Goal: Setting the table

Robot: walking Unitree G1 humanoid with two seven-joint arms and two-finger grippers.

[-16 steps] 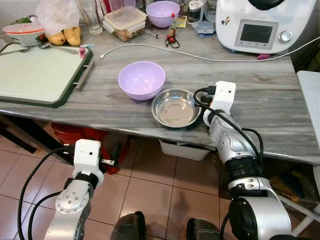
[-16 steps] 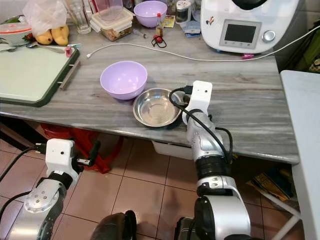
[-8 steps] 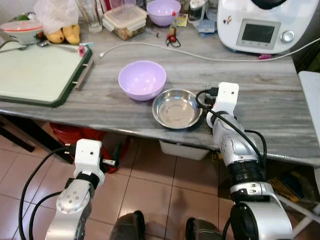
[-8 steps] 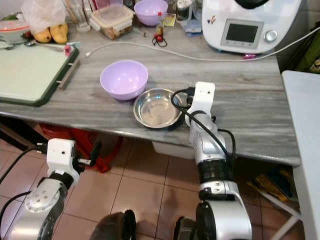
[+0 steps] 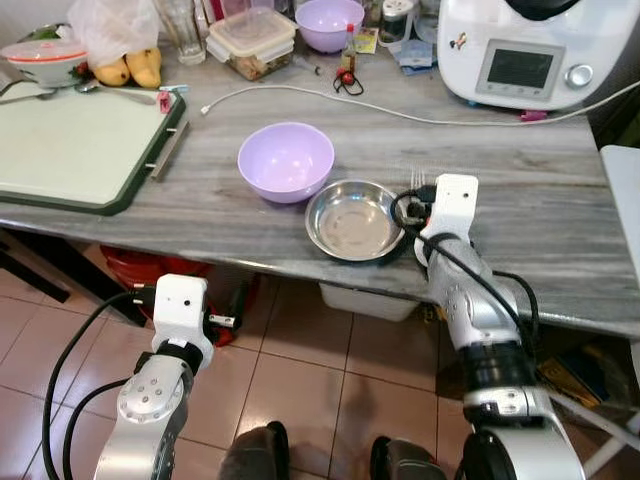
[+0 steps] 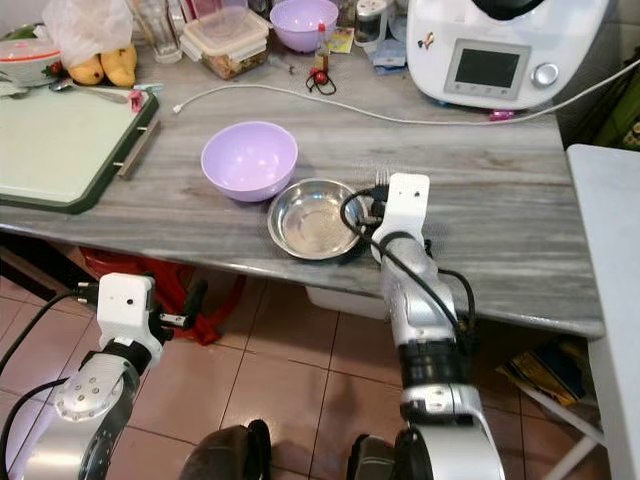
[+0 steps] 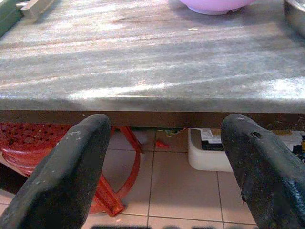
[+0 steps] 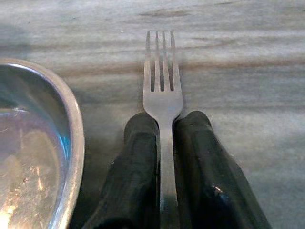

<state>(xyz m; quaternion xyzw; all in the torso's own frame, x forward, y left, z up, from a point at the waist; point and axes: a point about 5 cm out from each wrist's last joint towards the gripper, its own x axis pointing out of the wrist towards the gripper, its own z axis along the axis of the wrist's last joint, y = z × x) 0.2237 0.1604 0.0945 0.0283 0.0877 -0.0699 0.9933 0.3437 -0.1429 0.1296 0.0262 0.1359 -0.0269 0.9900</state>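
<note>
A steel bowl (image 5: pixel 353 218) sits near the front edge of the grey table (image 5: pixel 540 200), with a purple bowl (image 5: pixel 285 160) just behind it to the left. My right gripper (image 8: pixel 164 119) is low over the tabletop right beside the steel bowl's right rim. It is shut on the handle of a fork (image 8: pixel 162 90), whose tines (image 5: pixel 418 180) point away from me. The fork lies flat and close to the tabletop. My left gripper (image 7: pixel 162 143) hangs open below the table's front edge with nothing between its fingers.
A green-rimmed tray (image 5: pixel 70 150) lies at the left. At the back stand a white kitchen machine (image 5: pixel 520 50), another purple bowl (image 5: pixel 328 22), a lidded container (image 5: pixel 250 40) and bananas (image 5: pixel 130 70). A white cable (image 5: pixel 300 92) crosses the table. A red stool (image 7: pixel 119 191) and white bin (image 5: pixel 365 298) sit underneath.
My right wrist has drawn back slightly toward the table's front edge, and the fork's tines now show beyond it. The left arm has barely moved.
</note>
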